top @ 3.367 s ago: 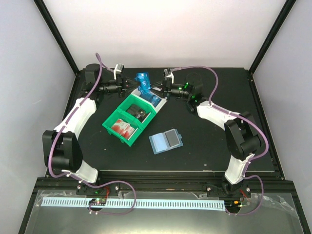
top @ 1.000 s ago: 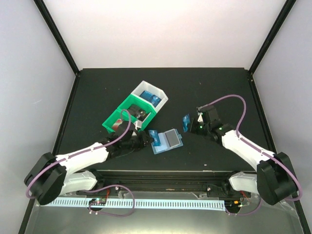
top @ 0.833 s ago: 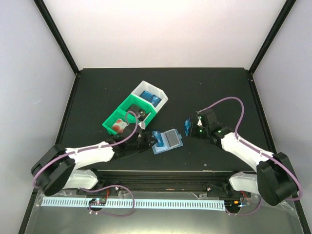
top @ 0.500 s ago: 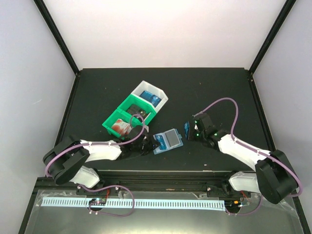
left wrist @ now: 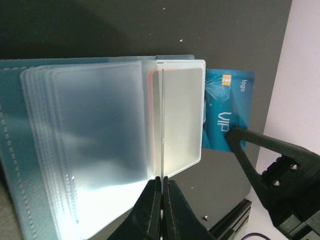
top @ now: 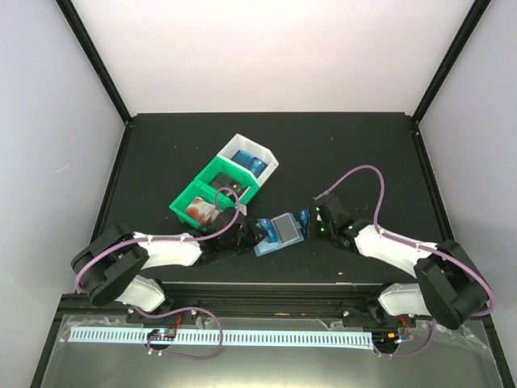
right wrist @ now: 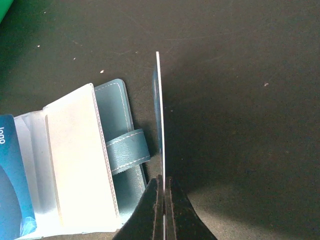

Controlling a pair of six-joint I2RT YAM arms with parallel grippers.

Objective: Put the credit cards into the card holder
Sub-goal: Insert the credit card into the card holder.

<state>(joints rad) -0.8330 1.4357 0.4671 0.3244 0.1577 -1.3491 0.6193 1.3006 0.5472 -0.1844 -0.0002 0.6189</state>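
Note:
The teal card holder (top: 283, 229) lies open on the black table, clear pockets up. It also shows in the left wrist view (left wrist: 95, 145) and in the right wrist view (right wrist: 70, 150), where its snap tab (right wrist: 127, 150) points at my right gripper. My left gripper (top: 258, 229) (left wrist: 163, 179) is shut on a thin card seen edge-on, standing over the pockets. It shows as a blue card (right wrist: 12, 175) at the holder's left side. My right gripper (top: 312, 221) (right wrist: 163, 177) is shut on a blue VIP card (left wrist: 225, 107) (right wrist: 160, 115), held upright just beside the snap tab.
A green two-part bin (top: 187, 196) holds red-and-white cards (top: 196, 212) and black cards (top: 232, 187). A white bin (top: 260, 146) behind it holds blue cards (top: 246, 160). The table's front edge (top: 307, 284) runs close below the holder.
Both arms have come in on the holder. My right gripper has carried its blue card down to the snap-tab side, and my left gripper has moved right onto the holder's left side.

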